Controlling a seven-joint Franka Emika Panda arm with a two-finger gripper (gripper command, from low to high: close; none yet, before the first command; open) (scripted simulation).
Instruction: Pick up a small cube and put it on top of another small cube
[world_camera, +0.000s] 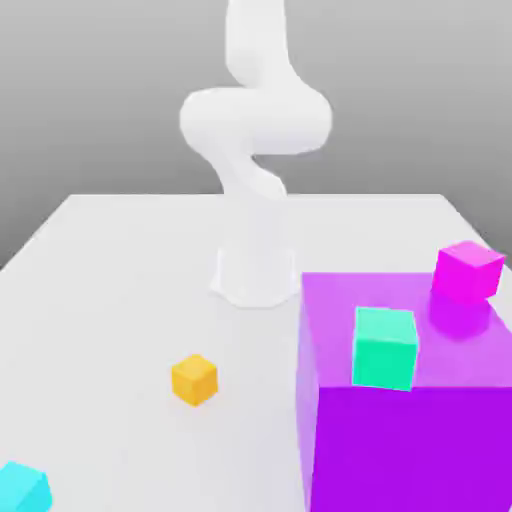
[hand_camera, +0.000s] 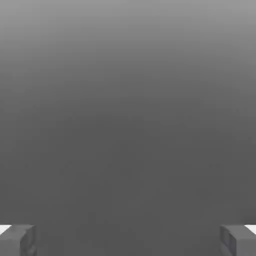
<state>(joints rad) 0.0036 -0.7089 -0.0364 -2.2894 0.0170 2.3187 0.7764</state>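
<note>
Nearest the camera in the exterior view, the cyan cube (world_camera: 22, 487) sat at the very front of the white worktop (world_camera: 120, 300), tucked into the corner on the exterior view's left, with bare surface all around it and nothing touching it. Over on the exterior view's right, also right up front, loomed the big purple block (world_camera: 410, 440), far larger than anything else on the surface. A teal-green cube (world_camera: 385, 348) showed against the block's top, by its front edge; whether it rested on that top I could not tell.

A step further back, the orange cube (world_camera: 195, 380) stood alone in the open, between the cyan cube and the purple block and well apart from both.

Further still, the magenta-pink cube (world_camera: 468, 270) showed at the purple block's far right corner, a pink reflection glowing on the block's top beneath it. It was a long way across the scene from the cyan cube.

Behind all of that, the white arm (world_camera: 255, 120) rose from its base (world_camera: 255, 278) at the middle of the worktop, curling upward and out past the top of the exterior view.

In the hand view, the claw (hand_camera: 128, 240) was spread wide, released, its grey fingertips (hand_camera: 17, 240) at opposite edges with only plain grey background between them and nothing gripped.
</note>
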